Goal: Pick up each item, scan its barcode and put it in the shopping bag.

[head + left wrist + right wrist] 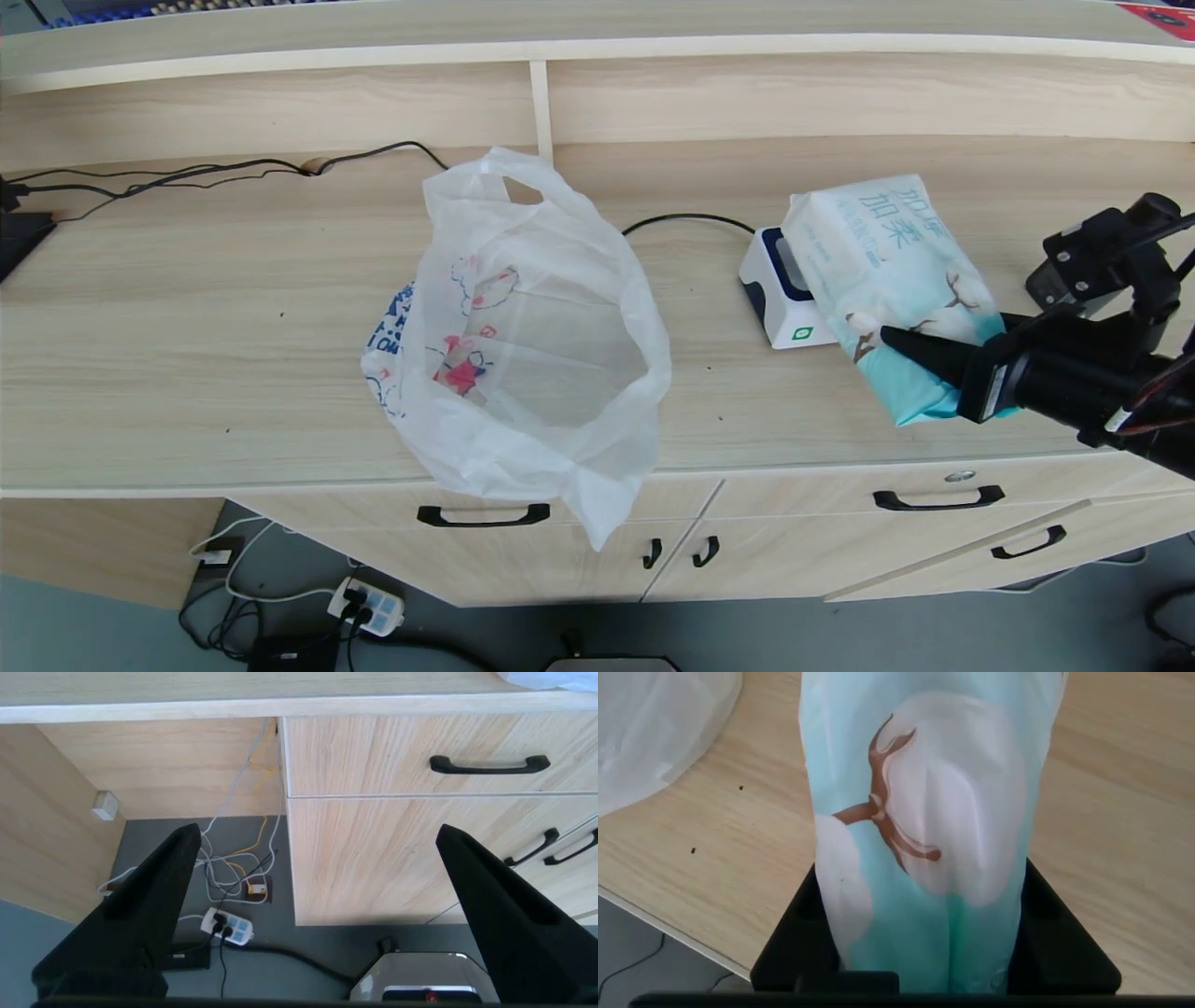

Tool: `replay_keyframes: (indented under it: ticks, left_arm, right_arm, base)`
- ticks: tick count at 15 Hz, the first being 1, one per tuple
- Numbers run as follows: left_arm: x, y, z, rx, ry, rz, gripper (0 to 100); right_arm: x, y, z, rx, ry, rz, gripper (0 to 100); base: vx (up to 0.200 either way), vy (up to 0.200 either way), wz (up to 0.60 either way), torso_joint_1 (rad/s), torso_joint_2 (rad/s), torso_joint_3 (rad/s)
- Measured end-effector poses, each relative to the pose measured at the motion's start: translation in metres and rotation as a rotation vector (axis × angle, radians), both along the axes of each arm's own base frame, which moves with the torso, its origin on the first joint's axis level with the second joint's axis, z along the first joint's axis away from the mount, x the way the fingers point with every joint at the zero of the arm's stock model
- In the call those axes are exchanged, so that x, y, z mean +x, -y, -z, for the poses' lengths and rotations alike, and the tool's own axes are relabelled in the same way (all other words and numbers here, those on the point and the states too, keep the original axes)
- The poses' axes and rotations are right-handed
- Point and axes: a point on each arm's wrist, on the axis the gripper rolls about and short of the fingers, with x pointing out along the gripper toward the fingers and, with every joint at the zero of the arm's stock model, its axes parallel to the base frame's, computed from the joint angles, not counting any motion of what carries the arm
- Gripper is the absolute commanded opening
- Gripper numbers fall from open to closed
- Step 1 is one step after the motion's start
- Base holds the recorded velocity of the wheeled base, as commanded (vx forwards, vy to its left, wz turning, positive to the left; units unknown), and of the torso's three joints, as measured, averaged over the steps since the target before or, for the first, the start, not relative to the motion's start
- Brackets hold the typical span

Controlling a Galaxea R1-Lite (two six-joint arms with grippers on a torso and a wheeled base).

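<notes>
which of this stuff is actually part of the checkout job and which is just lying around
Part of the job:
- tissue pack, clamped in the right gripper
- scanner, under the pack's far end
- shopping bag, open on the counter

Just lying about:
- black cables along the counter's back
- power strip below the counter

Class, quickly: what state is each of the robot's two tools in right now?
Left tool: open, holding nothing.
Right tool: closed on the tissue pack.
</notes>
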Motion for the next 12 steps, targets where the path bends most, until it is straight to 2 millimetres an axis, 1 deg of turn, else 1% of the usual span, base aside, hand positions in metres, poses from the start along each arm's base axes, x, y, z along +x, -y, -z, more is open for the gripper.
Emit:
replay_keyframes:
  ticks: [3,5,6,9,12]
  left_arm:
    - [0.0,0.0,0.0,-0.001,0.001,0.001,100]
    - [0.0,0.0,0.0,-0.001,0.001,0.001,100]
    - [0.0,0.0,0.0,-0.001,0.001,0.001,100]
    - [0.0,0.0,0.0,-0.001,0.001,0.0,100]
    - [0.0,0.0,0.0,-0.001,0.001,0.001,100]
  right_arm:
    - [-0.024,-0.015,-0.007,0.01,0.036,-0.002,0]
    - [-0.035,-0.021,-0.015,0.02,0.07,-0.032,0]
    - [-0.038,-0.021,-0.021,0.028,0.095,-0.038,0]
    - [-0.041,-0.021,-0.029,0.035,0.126,-0.039,0]
    - [-0.041,-0.022,-0.031,0.037,0.13,-0.021,0]
  base:
    - [-0.2,0.0,0.0,0.012,0.01,0.004]
    - [-0.2,0.0,0.0,0.0,0.0,0.007]
    - [0.0,0.0,0.0,0.0,0.0,0.0]
    - [0.0,0.0,0.6,-0.006,0.0,0.005]
    - [0.0,0.0,0.6,0.006,0.0,0.002]
